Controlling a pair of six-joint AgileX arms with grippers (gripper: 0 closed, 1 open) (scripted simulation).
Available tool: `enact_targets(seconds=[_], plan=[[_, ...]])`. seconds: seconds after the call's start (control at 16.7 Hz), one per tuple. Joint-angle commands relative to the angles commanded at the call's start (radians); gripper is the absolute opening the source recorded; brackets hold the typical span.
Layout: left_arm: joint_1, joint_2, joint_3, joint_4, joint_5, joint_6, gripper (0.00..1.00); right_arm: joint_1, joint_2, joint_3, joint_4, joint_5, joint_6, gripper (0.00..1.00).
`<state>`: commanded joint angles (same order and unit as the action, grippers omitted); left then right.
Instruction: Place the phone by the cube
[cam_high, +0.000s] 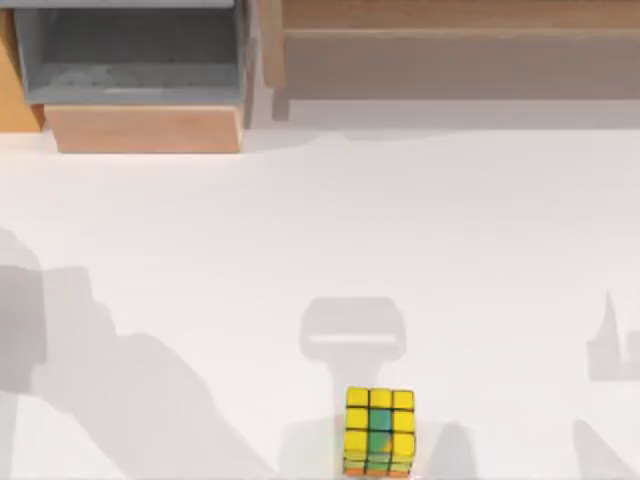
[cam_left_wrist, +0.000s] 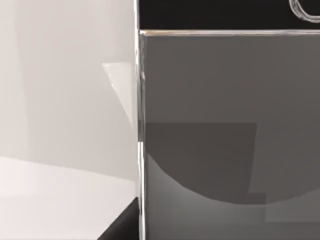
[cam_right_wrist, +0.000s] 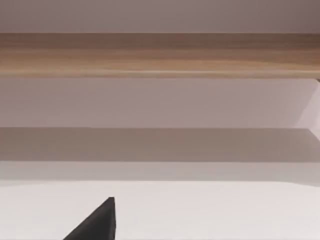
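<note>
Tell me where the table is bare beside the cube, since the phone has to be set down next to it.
The cube sits at the near edge of the white table. Bare surface borders its left, right and far sides, running up to the grey drawer and wooden shelf. Only that far strip is crowded. The phone fills the right part of the left wrist view.

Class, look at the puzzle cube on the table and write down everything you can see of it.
The cube is a small three-by-three puzzle cube. Its top face is mostly yellow, with green-teal squares in the middle column and black grid lines between the squares. An orange edge shows along its near side. It sits flat on the white table, near the top view's bottom edge, right of centre, with nothing touching it.
</note>
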<state>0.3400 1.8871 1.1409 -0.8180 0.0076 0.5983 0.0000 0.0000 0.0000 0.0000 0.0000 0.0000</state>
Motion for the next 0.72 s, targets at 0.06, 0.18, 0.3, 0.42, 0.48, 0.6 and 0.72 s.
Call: enact_targets(seconds=[0.06,0.18,0.3,0.42,0.48,0.6,0.72], plan=[[0.0,-0.007,0.006,-0.011,0.0,0.0,0.0,0.0,0.0,0.0,0.0,0.0,0.0,1.0],[0.0,-0.009,0.008,-0.013,0.0,-0.001,0.0,0.0,0.0,0.0,0.0,0.0,0.0,1.0],[0.0,-0.004,0.005,-0.011,0.0,0.001,0.0,0.0,0.0,0.0,0.0,0.0,0.0,1.0],[-0.003,-0.013,0.013,-0.012,0.0,-0.001,0.0,0.0,0.0,0.0,0.0,0.0,0.0,1.0],[-0.01,-0.028,0.026,-0.015,0.001,-0.004,0.0,0.0,0.0,0.0,0.0,0.0,0.0,1.0],[-0.035,-0.07,0.055,-0.025,0.005,-0.017,0.0,0.0,0.0,0.0,0.0,0.0,0.0,1.0],[-0.075,-0.119,0.08,-0.038,0.011,-0.039,0.0,0.0,0.0,0.0,0.0,0.0,0.0,1.0]])
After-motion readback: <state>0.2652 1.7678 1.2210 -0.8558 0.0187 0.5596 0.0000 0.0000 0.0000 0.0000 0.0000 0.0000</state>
